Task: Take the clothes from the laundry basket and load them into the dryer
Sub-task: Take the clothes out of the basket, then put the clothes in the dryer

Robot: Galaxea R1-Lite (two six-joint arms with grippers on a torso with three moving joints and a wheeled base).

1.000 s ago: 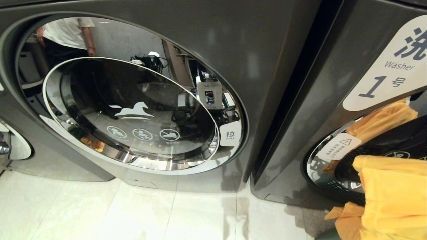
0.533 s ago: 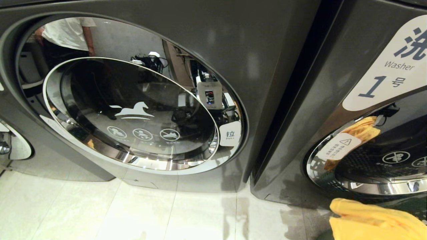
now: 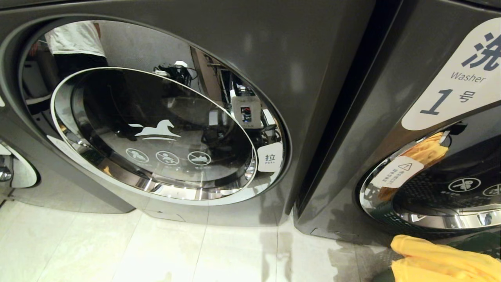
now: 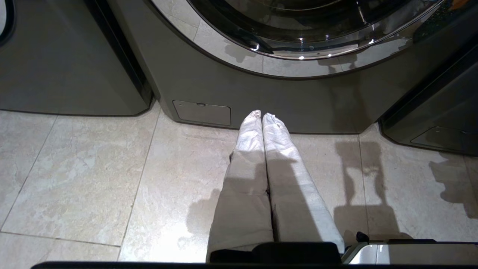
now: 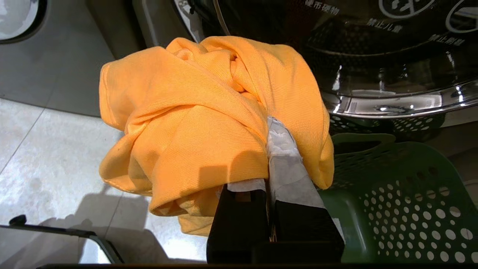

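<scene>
Holding a bunched orange knit garment (image 5: 209, 123) over the green perforated plastic laundry basket (image 5: 392, 201), the right gripper (image 5: 274, 149) has its jaws clamped on it beside the grey front-loader's closed door. Left gripper (image 4: 261, 116) hangs above the floor tiles, jaws together.

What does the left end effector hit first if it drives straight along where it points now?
Probably the base panel of the machine, beside its small service flap. The left end effector is shut, empty and above the floor tiles; depth is unclear.
</scene>
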